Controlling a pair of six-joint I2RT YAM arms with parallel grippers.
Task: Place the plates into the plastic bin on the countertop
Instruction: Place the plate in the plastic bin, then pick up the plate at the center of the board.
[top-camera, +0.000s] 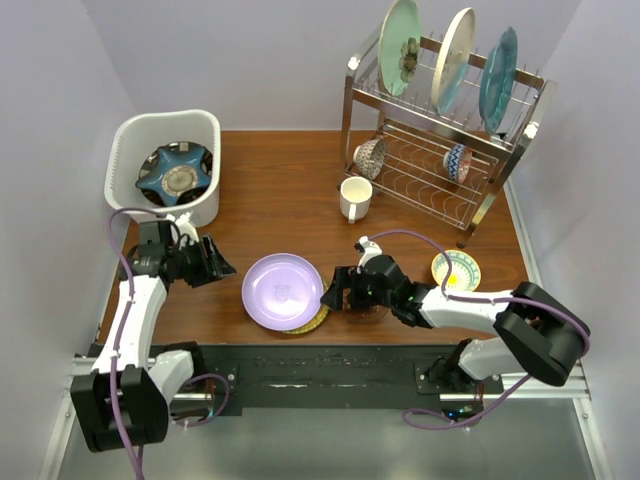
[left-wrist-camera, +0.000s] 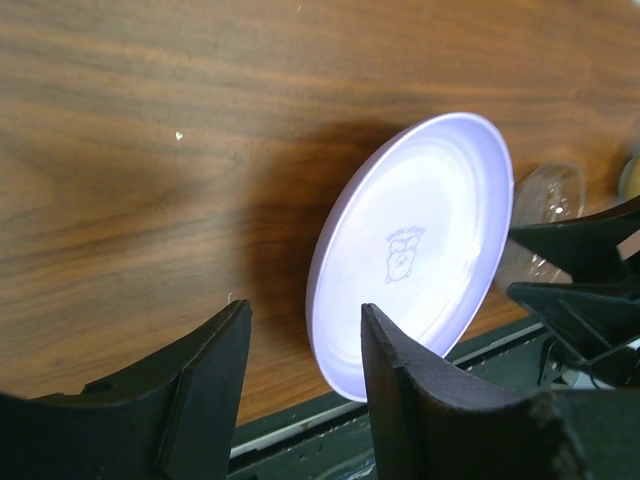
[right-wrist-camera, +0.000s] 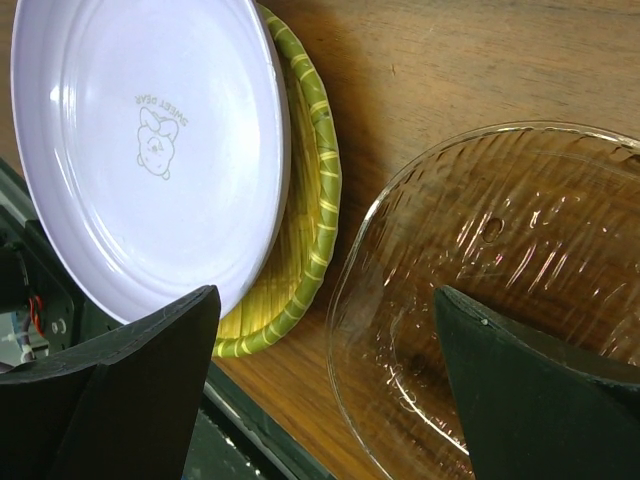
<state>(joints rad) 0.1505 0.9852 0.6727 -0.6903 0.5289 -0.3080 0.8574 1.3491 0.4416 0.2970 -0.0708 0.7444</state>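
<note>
A lavender plate (top-camera: 283, 291) lies near the front edge of the countertop (top-camera: 290, 200), leaning on a yellow-green woven dish (top-camera: 314, 322). My left gripper (top-camera: 225, 265) is just left of it, jaws apart and empty; in the left wrist view the lavender plate (left-wrist-camera: 415, 250) sits beyond the fingertips (left-wrist-camera: 400, 380). My right gripper (top-camera: 333, 290) stands open at the plate's right edge, over a clear glass dish (right-wrist-camera: 500, 270). The white plastic bin (top-camera: 130, 135) at back left holds a blue star-shaped dish (top-camera: 175, 178). Pale green (top-camera: 400, 45), cream (top-camera: 452, 60) and blue (top-camera: 497, 80) plates stand in the rack.
A steel wire dish rack (top-camera: 440, 170) at back right also holds two bowls (top-camera: 370, 157) on its lower tier. A white mug (top-camera: 355, 198) stands before it. A small yellow-patterned bowl (top-camera: 456, 270) sits beside my right arm. The table's front edge runs just below the lavender plate.
</note>
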